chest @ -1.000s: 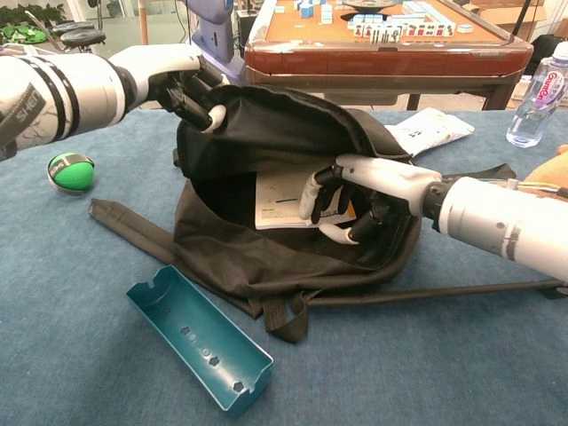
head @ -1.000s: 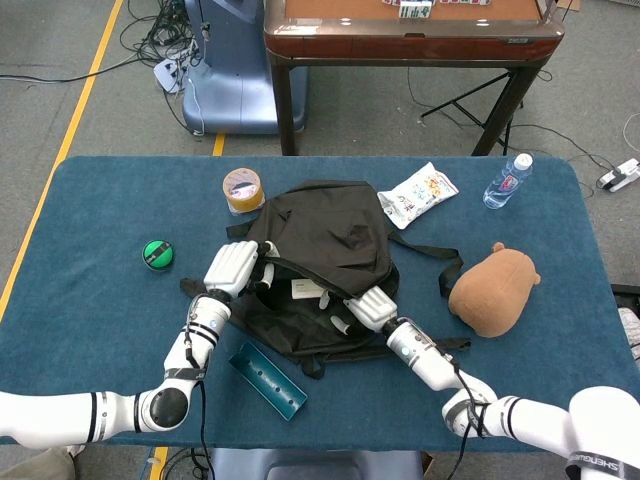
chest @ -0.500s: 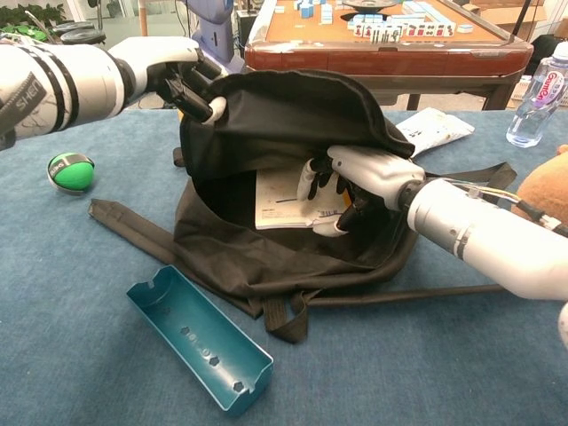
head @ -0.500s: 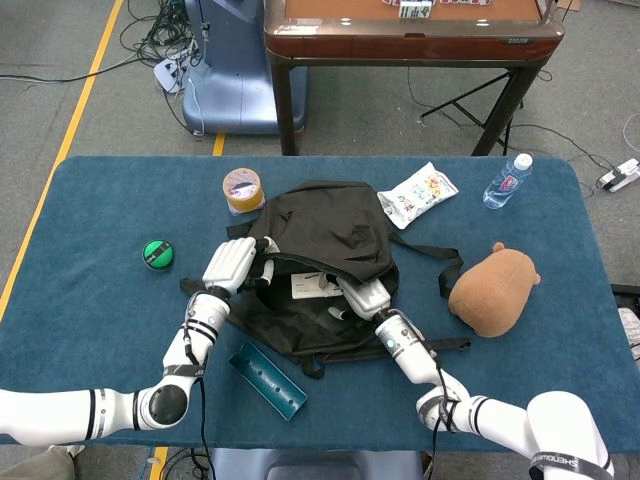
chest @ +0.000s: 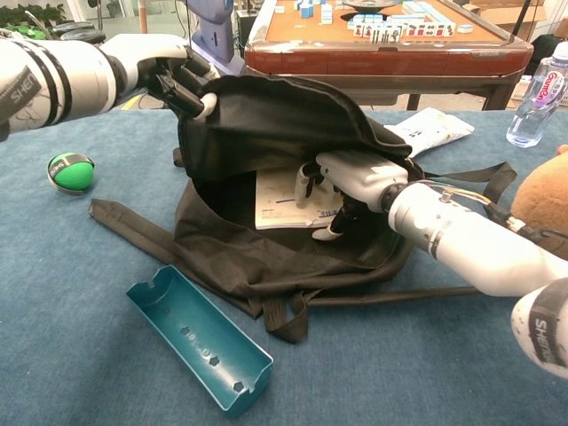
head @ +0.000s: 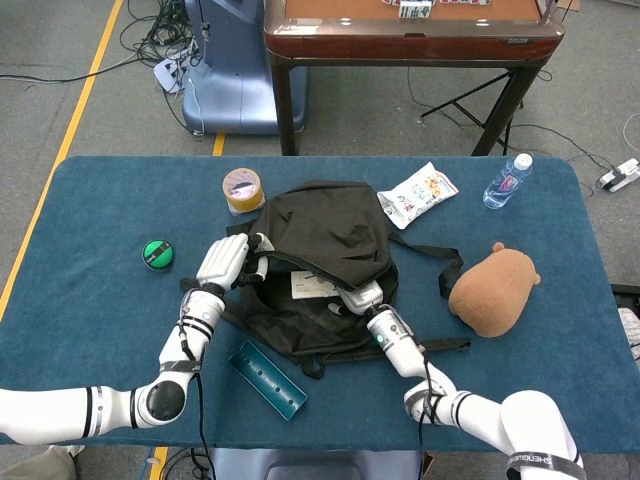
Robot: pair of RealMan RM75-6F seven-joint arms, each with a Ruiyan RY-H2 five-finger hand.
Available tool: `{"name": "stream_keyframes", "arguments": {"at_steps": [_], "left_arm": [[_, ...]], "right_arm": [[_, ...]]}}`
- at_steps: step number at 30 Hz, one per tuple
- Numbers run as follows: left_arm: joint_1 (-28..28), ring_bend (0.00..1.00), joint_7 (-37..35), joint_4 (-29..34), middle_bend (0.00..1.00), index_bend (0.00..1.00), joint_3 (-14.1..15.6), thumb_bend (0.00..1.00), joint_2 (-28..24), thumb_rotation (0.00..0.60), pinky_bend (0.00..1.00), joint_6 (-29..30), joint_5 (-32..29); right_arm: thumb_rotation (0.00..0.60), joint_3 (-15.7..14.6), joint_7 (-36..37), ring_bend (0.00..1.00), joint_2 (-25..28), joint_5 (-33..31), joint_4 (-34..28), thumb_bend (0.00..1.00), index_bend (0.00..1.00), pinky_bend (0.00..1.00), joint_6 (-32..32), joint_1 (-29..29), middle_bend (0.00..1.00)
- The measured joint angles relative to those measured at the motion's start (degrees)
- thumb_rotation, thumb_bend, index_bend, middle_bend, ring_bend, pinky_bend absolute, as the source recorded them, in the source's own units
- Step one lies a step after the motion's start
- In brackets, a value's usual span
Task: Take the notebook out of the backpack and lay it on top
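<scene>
Blue-clothed table (head: 90, 210): left hand (chest: 173, 75) keeps pinching backpack (head: 335, 235) flap up, right hand (chest: 346, 177) has pushed deeper inside, fingers now over notebook (chest: 284, 200) but grip unclear, so extraction hasn't started.

Blue-clothed table (head: 90, 300) on a grey carpeted floor (head: 60, 110).
Behind it stands a brown mahjong table (head: 410, 35) on dark legs, beside a blue machine base (head: 225, 85). Cables (head: 150, 40) trail across the floor, and a yellow line (head: 85, 85) runs diagonally at left.
</scene>
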State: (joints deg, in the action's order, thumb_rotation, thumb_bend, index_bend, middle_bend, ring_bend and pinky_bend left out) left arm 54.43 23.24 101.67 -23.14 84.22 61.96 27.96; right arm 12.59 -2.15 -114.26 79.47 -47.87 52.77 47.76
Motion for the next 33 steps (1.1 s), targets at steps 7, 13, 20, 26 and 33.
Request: {"name": "stream_keyframes", "arguments": {"at_steps": [7,13,20,26,33], "left_arm": [[-0.06,0.50,-0.52,0.65,0.58,0.58,0.75,0.62,-0.32,0.600,0.37,0.30,0.73],[0.15,0.50,-0.65,1.00,0.58,0.58,1.11,0.62,-0.52,0.600,0.37,0.46,0.97],[0.48,0.50,-0.43,1.19,0.58,0.58,1.69,0.62,-0.33,0.600,0.37,0.81,1.06],[0.60,0.50,-0.50,0.95,0.57,0.58,1.81,0.62,-0.45,0.600,0.37,0.93,0.89],[0.66,0.50,-0.71,0.46,0.57,0.58,2.12,0.62,-0.42,0.600,0.37,0.61,0.76]], "right_arm": [[0.600,0.15,2.92,0.23,-2.49,0.39,4.72,0.12,0.40,0.33,0.19,1.37,0.34],[0.600,-0.14,5.41,0.23,-4.82,1.25,9.43,0.12,0.40,0.33,1.09,2.28,0.34],[0.600,-0.39,6.53,0.23,-7.00,1.78,14.19,0.13,0.40,0.33,1.25,3.46,0.34],[0.600,-0.81,8.22,0.23,-8.79,2.61,18.17,0.19,0.40,0.33,1.74,4.60,0.34],[0.600,-1.56,10.27,0.23,-10.85,3.99,22.41,0.27,0.40,0.33,3.61,5.71,0.35]]}}
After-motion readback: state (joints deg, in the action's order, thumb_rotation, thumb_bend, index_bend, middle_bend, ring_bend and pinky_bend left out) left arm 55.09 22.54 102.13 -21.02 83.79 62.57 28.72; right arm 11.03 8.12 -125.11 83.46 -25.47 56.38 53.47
